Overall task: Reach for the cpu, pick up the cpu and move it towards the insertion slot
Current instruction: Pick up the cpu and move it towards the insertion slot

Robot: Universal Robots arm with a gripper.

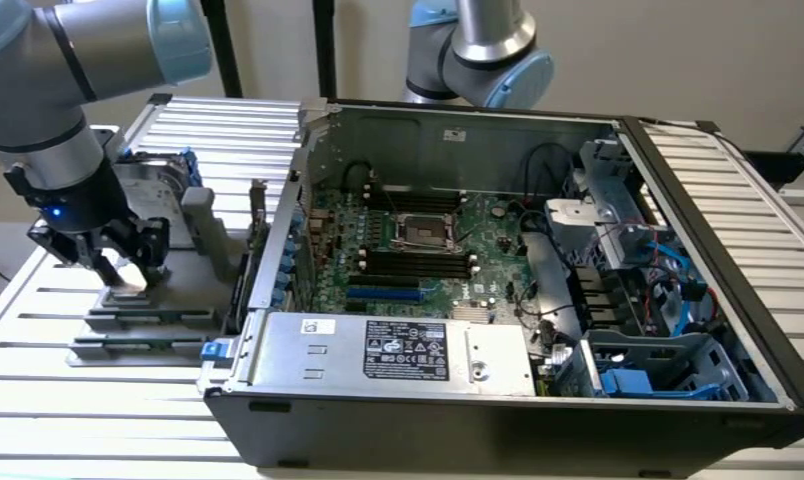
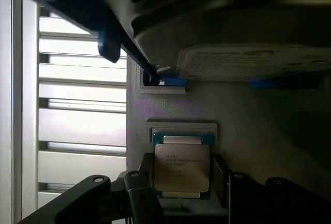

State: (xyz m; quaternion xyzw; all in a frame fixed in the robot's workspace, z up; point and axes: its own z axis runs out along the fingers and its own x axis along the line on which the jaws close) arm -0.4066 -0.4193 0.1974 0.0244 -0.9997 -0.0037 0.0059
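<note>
on its pale holder (image 2: 181, 130), the cpu (image 2: 182, 168) lies partly covered.

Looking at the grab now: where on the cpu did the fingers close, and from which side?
Probably its two opposite side edges, from straight above. The cpu lies flat, metal lid up, in a holder, and the gripper holds it by those edges.

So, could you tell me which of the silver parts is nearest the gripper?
The cpu, the small flat square chip right at the gripper, not the much larger upright hard drive nearby.
</note>
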